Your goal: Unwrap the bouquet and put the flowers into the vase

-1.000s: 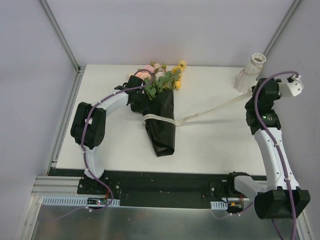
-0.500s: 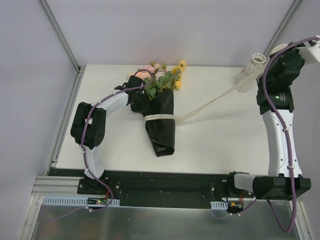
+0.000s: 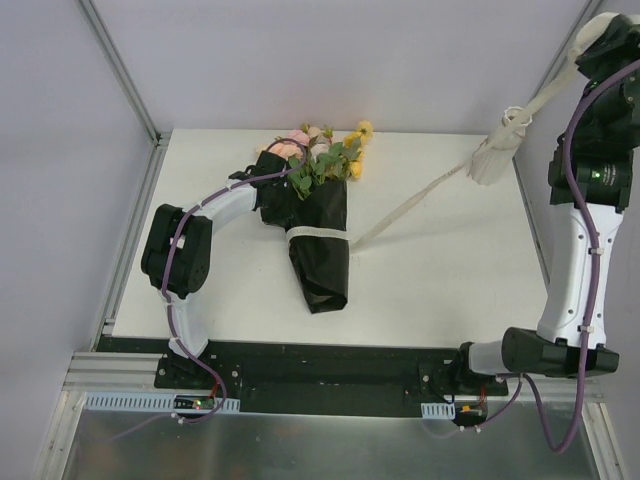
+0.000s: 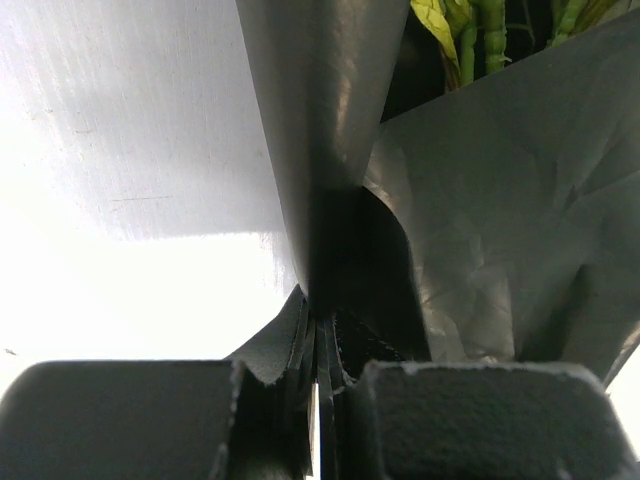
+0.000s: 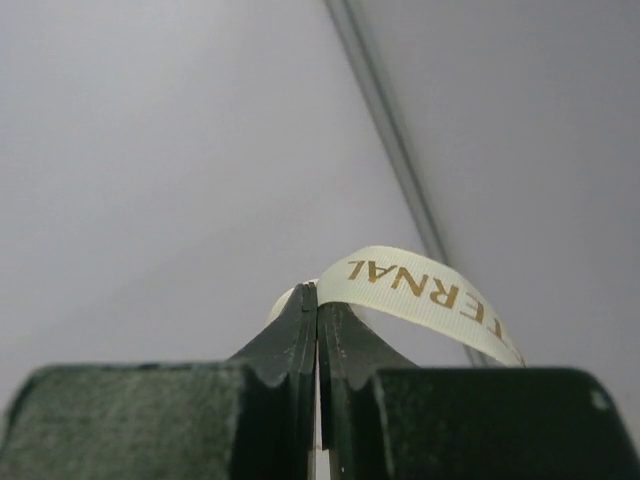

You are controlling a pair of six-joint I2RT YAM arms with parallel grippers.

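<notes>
The bouquet (image 3: 322,245) lies mid-table, its black sheet running toward me and the flowers (image 3: 325,155) fanning out at the far end. My left gripper (image 3: 268,192) is shut on the sheet's left edge; in the left wrist view the jaws (image 4: 322,335) pinch folded black sheet (image 4: 470,230), with green stems (image 4: 480,40) above. A cream ribbon (image 3: 420,195) still circles the wrap and runs taut up to my right gripper (image 3: 598,38), raised high at the far right. There the jaws (image 5: 317,300) are shut on the gold-lettered ribbon (image 5: 420,290). The white vase (image 3: 490,160) stands at the far right under the ribbon.
The white table (image 3: 430,290) ends in a black strip (image 3: 330,355) at the near edge. Metal frame posts (image 3: 120,70) rise at the back corners, with grey walls close behind. The right arm's column (image 3: 570,270) stands just off the table's right edge.
My right arm has risen and swung to the far right, drawing the ribbon taut and higher past the vase. The left arm and the bouquet have stayed put.
</notes>
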